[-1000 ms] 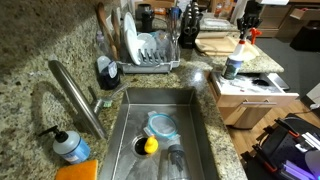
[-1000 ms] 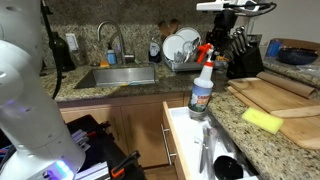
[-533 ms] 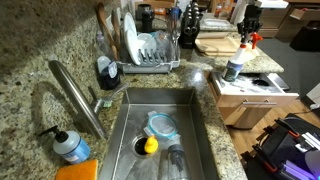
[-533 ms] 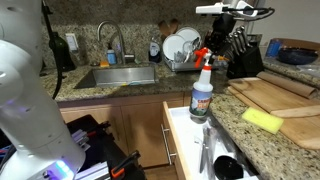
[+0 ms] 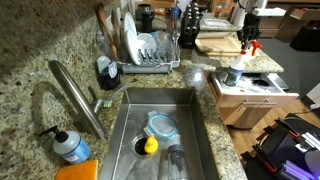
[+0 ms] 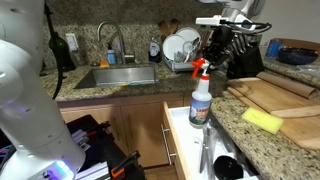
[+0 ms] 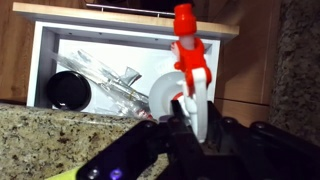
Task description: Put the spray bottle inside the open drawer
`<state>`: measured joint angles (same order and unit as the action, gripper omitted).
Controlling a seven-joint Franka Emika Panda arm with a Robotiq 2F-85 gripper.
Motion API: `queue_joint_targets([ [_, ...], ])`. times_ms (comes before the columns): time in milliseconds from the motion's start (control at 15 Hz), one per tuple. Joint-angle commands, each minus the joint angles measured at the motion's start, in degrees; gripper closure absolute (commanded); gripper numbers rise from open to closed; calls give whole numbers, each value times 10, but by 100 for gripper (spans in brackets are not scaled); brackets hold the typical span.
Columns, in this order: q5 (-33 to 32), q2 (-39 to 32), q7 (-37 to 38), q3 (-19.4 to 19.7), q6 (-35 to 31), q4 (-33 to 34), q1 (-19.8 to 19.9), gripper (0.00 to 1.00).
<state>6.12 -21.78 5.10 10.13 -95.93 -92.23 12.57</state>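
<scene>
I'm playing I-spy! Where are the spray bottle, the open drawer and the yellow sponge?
spray bottle (image 6: 199,108): an exterior view, on its label.
open drawer (image 7: 75,50): wrist view, on its white floor.
yellow sponge (image 6: 262,120): an exterior view, on its top face.

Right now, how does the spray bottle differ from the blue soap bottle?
The spray bottle is slim; the soap bottle is squat. The spray bottle has a red-and-white trigger head; the soap bottle a dark pump. The spray bottle is by the open drawer; the soap bottle beside the faucet. Both are upright.
</scene>
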Motion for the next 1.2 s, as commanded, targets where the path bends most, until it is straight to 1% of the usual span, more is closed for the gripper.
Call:
queue_joint_targets([
  [0,6,24,4,2,-52,-38,3,93],
  [400,3,25,6,2,-86,-58,2,93],
  [933,-12,31,4,2,-87,-63,-4,93],
  [1000,-6,30,4,1,-79,-58,-3,48],
  [1067,0,29,5,0,-69,-53,-2,47],
  [1133,-1,29,5,-1,-63,-49,-2,42],
])
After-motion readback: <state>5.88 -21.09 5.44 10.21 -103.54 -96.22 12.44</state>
